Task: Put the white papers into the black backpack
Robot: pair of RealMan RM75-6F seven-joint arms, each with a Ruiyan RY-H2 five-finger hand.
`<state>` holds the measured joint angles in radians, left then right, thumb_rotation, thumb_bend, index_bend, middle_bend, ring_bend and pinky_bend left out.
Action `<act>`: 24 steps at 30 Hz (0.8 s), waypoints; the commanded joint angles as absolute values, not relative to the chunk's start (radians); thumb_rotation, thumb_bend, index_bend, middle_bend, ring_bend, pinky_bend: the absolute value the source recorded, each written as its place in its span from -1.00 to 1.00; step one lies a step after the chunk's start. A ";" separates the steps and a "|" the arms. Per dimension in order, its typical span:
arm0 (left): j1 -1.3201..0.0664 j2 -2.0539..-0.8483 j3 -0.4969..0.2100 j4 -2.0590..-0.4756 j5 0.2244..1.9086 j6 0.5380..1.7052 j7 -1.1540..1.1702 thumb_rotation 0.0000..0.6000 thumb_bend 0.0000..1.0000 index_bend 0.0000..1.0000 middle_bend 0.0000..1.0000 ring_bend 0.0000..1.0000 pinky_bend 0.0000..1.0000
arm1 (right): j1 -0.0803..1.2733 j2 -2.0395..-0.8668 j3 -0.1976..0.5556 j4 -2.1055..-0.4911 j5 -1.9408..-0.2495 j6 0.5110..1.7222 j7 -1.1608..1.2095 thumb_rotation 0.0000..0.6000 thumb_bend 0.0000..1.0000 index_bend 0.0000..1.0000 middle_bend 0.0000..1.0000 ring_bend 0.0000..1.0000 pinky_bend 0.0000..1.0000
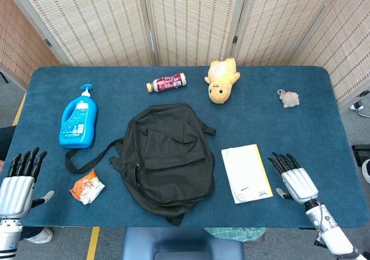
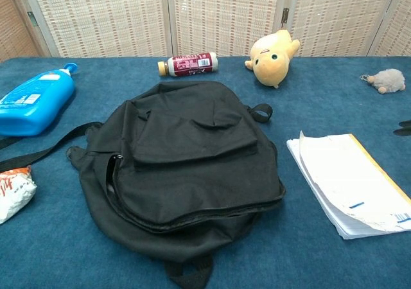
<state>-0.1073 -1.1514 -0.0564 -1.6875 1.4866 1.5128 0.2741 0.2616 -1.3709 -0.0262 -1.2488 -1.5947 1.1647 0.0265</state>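
Note:
A stack of white papers (image 1: 246,172) (image 2: 352,183) with a yellow edge lies flat on the blue table, right of the black backpack (image 1: 166,156) (image 2: 183,165). The backpack lies flat mid-table, and its side zipper looks partly open. My right hand (image 1: 293,179) hovers just right of the papers, fingers spread and holding nothing; only its fingertips (image 2: 404,126) show at the right edge of the chest view. My left hand (image 1: 17,182) stays at the table's front left corner, fingers apart and empty.
A blue pump bottle (image 1: 77,120) lies at the left, with a snack packet (image 1: 87,187) in front of it. A small drink bottle (image 1: 166,82), a yellow plush toy (image 1: 221,80) and a fluffy keychain (image 1: 288,99) lie toward the back. The backpack's strap (image 1: 87,156) trails left.

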 commanded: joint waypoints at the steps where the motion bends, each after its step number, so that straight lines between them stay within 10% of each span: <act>1: -0.108 -1.153 -0.056 -1.688 1.489 1.513 0.275 1.00 -0.76 -0.87 -0.89 -0.90 -1.00 | 0.275 -1.396 -0.033 -1.217 -1.593 1.146 0.038 1.00 -0.40 -1.00 -0.97 -0.92 -1.00; 24: -0.106 -1.155 -0.053 -1.687 1.482 1.505 0.274 1.00 -0.76 -0.87 -0.89 -0.90 -1.00 | 0.320 -1.451 -0.073 -1.174 -1.635 1.138 0.050 1.00 -0.40 -1.00 -0.98 -0.94 -1.00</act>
